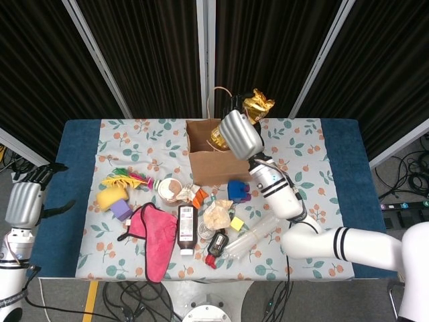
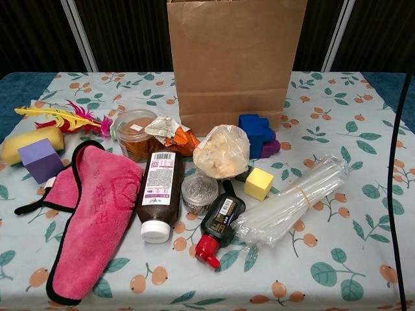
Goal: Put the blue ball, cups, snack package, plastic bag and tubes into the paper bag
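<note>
holding the snack package (image 1: 236,122) over the paper bag's (image 1: 222,164) open mouth.
right robot hand (image 1: 239,133) grasps it from the side near the bench's far edge; its long axis tilts steeply, lower end already dipping inside, upper end above the rim. left robot hand (image 1: 25,201), released, waits well apart beyond the left edge.

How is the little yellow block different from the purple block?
The small yellow cube sits mid-table beside the clear bag of tubes; the purple cube sits far to the left, against the yellow foam cylinder. The purple cube looks bigger. They differ in colour. Both are plain cubes resting on the floral tablecloth.
</note>
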Controlling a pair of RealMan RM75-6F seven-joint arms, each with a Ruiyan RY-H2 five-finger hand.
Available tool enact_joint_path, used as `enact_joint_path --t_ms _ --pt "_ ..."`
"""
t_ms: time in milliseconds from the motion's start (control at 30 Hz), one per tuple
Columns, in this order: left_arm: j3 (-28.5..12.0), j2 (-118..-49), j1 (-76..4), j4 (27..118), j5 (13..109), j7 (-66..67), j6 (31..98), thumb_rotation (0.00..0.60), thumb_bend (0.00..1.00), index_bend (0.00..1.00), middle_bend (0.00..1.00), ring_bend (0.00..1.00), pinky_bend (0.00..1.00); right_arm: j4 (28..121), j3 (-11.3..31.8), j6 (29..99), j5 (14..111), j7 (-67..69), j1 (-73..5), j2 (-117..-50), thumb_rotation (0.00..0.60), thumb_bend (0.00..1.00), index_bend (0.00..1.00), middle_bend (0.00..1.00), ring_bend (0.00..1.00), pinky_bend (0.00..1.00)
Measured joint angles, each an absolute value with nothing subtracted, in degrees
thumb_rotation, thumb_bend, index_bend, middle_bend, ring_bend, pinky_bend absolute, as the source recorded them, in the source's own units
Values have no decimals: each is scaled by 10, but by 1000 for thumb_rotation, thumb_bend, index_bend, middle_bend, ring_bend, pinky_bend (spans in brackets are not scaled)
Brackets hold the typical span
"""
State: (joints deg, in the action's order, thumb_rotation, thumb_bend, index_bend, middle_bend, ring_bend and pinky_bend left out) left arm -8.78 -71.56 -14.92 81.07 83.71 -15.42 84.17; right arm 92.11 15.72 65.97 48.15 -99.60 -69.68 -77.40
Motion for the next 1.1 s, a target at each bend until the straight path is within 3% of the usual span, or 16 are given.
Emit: enact_joint_path --t_ms 433,733,1100 --pt "-92 -725 -150 780 829 -183 835 600 174 333 357 272 339 863 135 690 439 -1016 -732 -839 600 238 630 518 383 410" --pt "-96 -722 -149 776 827 -190 835 600 174 332 357 272 339 858 132 704 396 -1018 -745 -866 600 12 346 374 207 168" --pt "-95 -719 -148 785 830 -190 837 600 174 332 357 272 339 895 119 725 387 -1011 -750 -853 600 0 301 347 183 146"
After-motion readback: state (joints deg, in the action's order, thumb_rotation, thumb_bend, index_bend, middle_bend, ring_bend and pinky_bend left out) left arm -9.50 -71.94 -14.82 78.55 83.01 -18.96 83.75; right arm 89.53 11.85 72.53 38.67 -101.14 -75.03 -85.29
